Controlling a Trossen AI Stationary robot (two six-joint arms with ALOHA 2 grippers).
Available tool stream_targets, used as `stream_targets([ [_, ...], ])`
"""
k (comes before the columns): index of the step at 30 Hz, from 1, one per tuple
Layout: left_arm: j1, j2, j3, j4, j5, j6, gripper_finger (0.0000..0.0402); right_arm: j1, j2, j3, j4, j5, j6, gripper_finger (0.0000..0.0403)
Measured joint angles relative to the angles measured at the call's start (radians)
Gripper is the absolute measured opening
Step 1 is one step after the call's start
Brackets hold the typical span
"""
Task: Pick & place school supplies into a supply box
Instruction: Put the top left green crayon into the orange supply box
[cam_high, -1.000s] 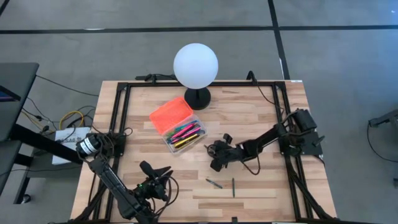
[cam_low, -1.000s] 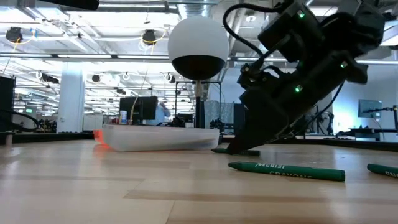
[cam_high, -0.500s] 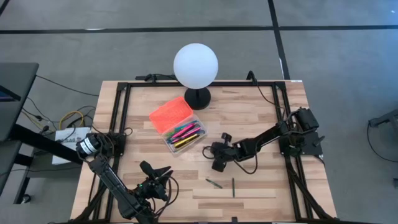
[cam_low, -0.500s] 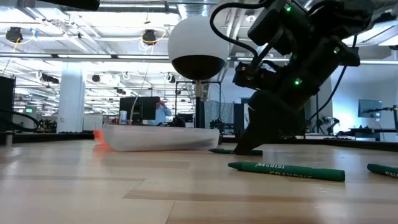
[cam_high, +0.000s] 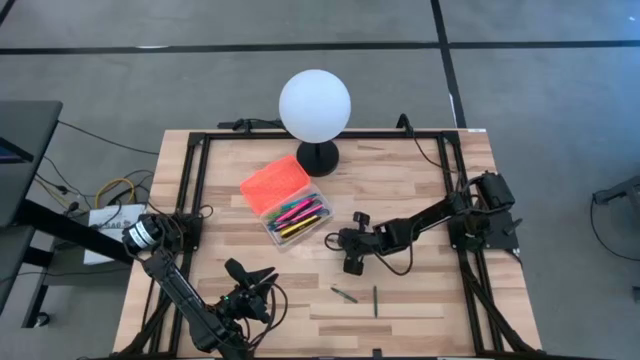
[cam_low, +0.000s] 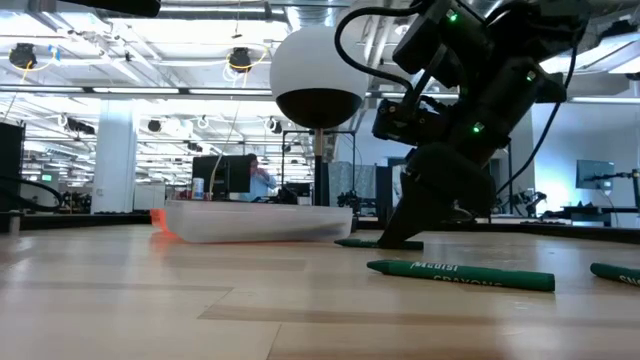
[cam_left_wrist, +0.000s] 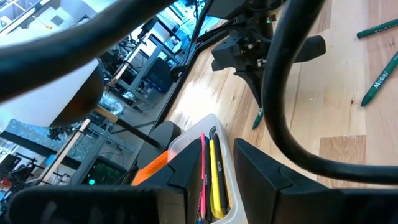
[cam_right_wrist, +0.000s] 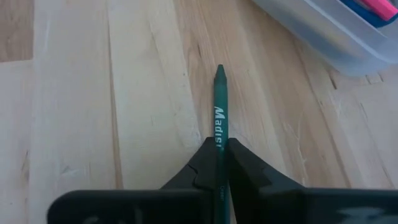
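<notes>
Supply box (cam_high: 288, 199): open on desk (cam_high: 400, 190) centre, orange lid beside lamp base, pens inside. Rigid, light, prob. slides if nudged. Lamp (cam_high: 315, 106) just behind box, may crowd approach. Right claw (cam_high: 349, 247) low near box, closed on green crayon (cam_right_wrist: 219, 118) around its middle; thin, stiff, brittle. Left claw (cam_left_wrist: 208, 171) parked at near-left edge, fingers apart, empty. Two more crayons (cam_high: 360, 297) lie loose nearer front.
</notes>
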Motion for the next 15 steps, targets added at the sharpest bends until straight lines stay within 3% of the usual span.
stream_targets([
  [5,0.000,0.000,0.000,0.000,0.000,0.000,0.0087,-0.001,-0.002,0.000,-0.003,-0.020,0.002,0.0006],
  [15,0.000,0.000,0.000,0.000,0.000,-0.001,0.0087,-0.010,-0.002,0.035,-0.080,-0.072,0.084,0.0062],
])
